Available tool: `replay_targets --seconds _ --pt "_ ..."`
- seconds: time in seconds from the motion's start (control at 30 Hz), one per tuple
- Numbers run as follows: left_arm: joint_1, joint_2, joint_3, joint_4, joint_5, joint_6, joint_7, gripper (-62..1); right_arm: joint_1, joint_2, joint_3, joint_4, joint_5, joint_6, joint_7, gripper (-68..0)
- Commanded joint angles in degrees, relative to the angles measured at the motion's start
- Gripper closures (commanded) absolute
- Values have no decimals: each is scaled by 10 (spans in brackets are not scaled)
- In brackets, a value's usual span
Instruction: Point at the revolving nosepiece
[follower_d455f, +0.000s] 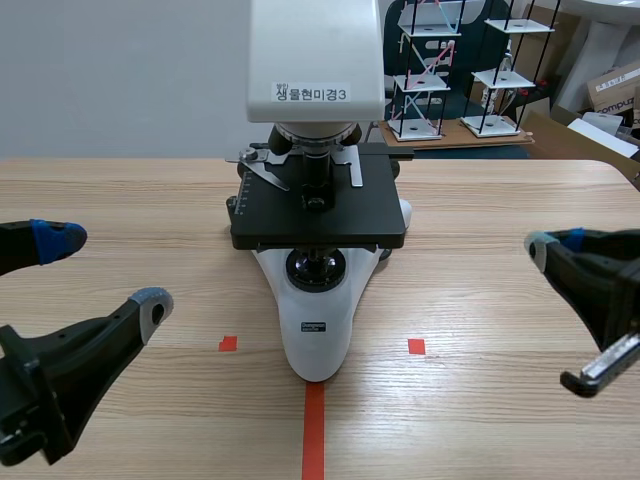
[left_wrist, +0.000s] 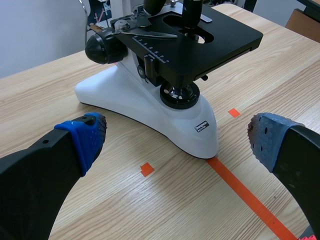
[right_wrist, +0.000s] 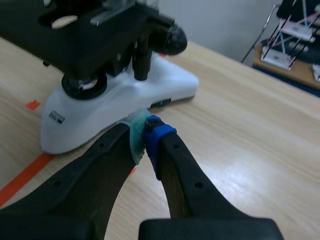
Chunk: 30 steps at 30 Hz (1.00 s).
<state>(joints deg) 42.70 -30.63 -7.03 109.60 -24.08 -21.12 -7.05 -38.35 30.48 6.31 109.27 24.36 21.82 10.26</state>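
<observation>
A white microscope (follower_d455f: 317, 330) with a black stage (follower_d455f: 318, 210) stands at the table's middle. Its revolving nosepiece (follower_d455f: 315, 135) sits under the white head, with dark objectives pointing down at the stage. My left gripper (follower_d455f: 105, 272) is open, low at the near left, well apart from the microscope. In the left wrist view the left gripper (left_wrist: 175, 145) frames the microscope base (left_wrist: 125, 97) ahead, and an objective (left_wrist: 192, 12) shows above the stage. My right gripper (follower_d455f: 545, 247) is shut on nothing at the right. In the right wrist view its pads (right_wrist: 146, 137) meet just short of the base (right_wrist: 165, 85).
Orange-red tape marks (follower_d455f: 314, 430) lie on the wooden table near the microscope's foot. Behind the table's far right edge stand white wire-frame models (follower_d455f: 430, 70) and cardboard boxes (follower_d455f: 615, 90). A focus knob (left_wrist: 102, 47) sticks out from the microscope's side.
</observation>
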Motion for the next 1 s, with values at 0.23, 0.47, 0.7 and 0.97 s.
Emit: replay_targets --seconds 0.23,0.47,0.7,0.97 --pt "3 0 -1 7 -3 0 -6 -594 99 3 4 7 -5 7 11 -2" --pt "3 0 -1 7 -3 0 -6 -594 173 3 2 -1 -32 64 8 -2" --pt "3 0 -1 7 -3 0 -6 -594 242 3 -32 -54 -51 87 -11 -2" --pt "3 0 -1 7 -3 0 -6 -594 329 3 -64 -129 -108 160 10 -2"
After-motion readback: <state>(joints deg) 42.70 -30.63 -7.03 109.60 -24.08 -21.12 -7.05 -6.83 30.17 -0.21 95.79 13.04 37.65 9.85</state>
